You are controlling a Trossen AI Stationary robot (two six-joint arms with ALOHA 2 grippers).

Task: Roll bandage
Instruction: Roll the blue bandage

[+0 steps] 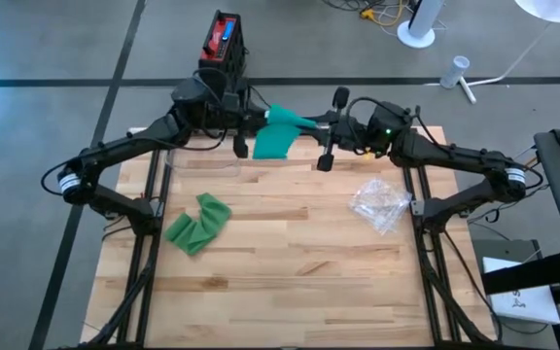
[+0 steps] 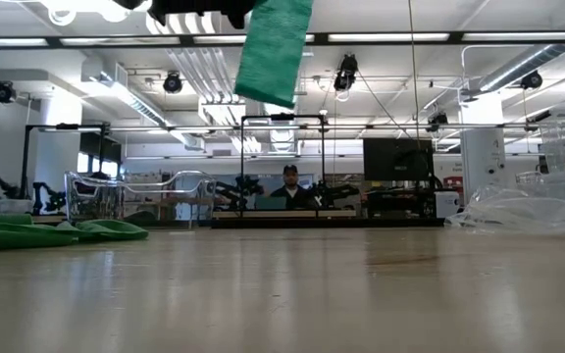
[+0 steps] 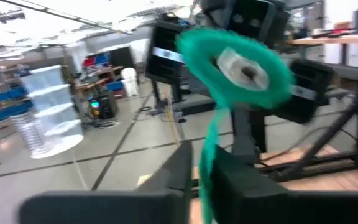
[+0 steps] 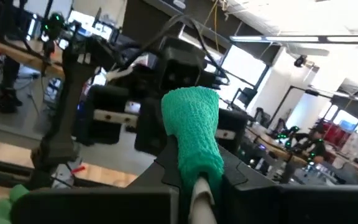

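1. I have the green bandage point(image 1: 278, 136) held in the air between both arms, above the far edge of the counter point(image 1: 290, 262). The right pincer point(image 4: 197, 177) is clenched on the rolled core; its wrist view shows the roll standing up between the fingers.
2. The left pincer point(image 3: 197, 171) is closed on the loose tail, which runs taut from its fingers up to the roll's spiral end.
3. To roll well, I judge the tail needs steady, light tension while the core is turned, with each wrap landing square on the last so the roll doesn't cone.
4. The free end hangs down as a flat sheet in the low view; I'd keep it from twisting before it feeds in.
5. On the counter: a second green bandage point(image 1: 198, 223) lies crumpled at the left side, and a crinkled clear plastic wrapper point(image 1: 381, 203) sits at the right, both well apart from the work.
6. Beyond, an open workshop with a person seated far off.
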